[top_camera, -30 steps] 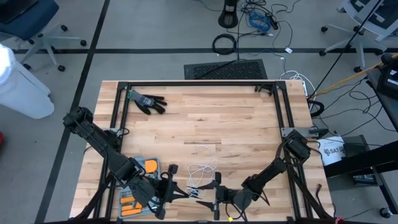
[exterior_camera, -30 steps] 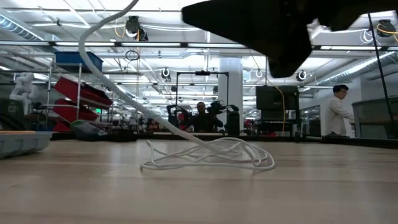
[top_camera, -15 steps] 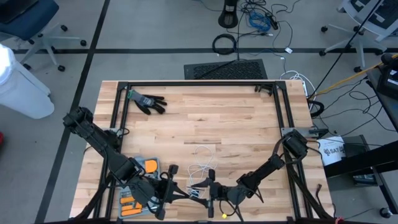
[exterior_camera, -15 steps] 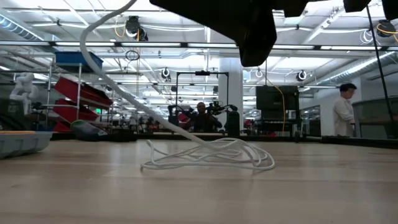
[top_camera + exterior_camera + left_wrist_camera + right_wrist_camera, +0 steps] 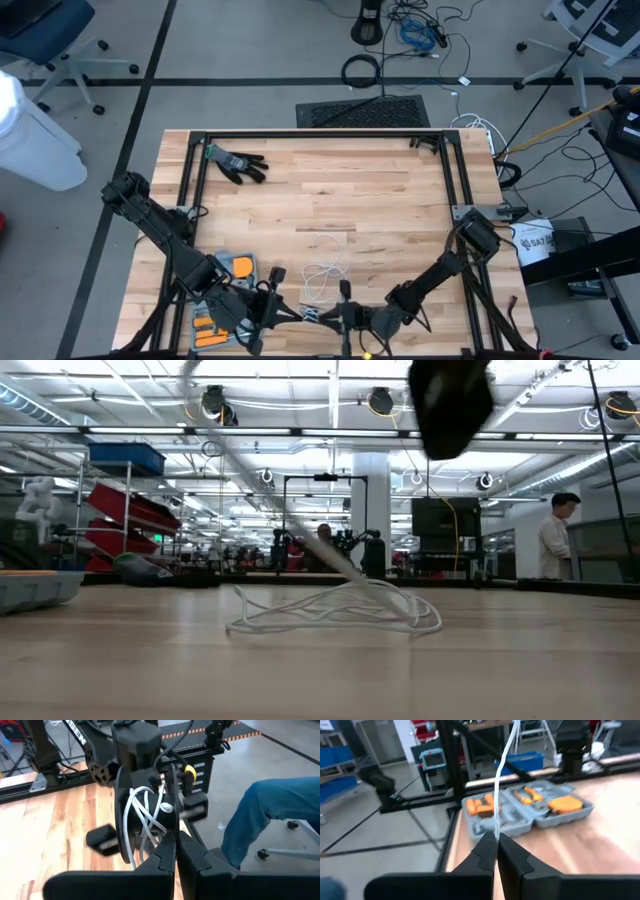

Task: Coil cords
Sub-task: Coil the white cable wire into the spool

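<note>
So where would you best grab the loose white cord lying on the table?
Judging from the frames, take the white cord at its open outer loop, which lies flat and apart from the strand rising toward the left gripper and right gripper. Come straight down from above and pinch across a single strand; the bunched middle would snag several loops.

The table (image 5: 380, 190) is showing pale, matt butcher-block wood with visible grain. The cord (image 5: 330, 610) is looking like smooth white plastic-sheathed string. The spool (image 5: 145, 817) is appearing as glossy black plastic. The tool case (image 5: 540, 807) is showing matt grey plastic holding orange plastic-handled tools.
</note>
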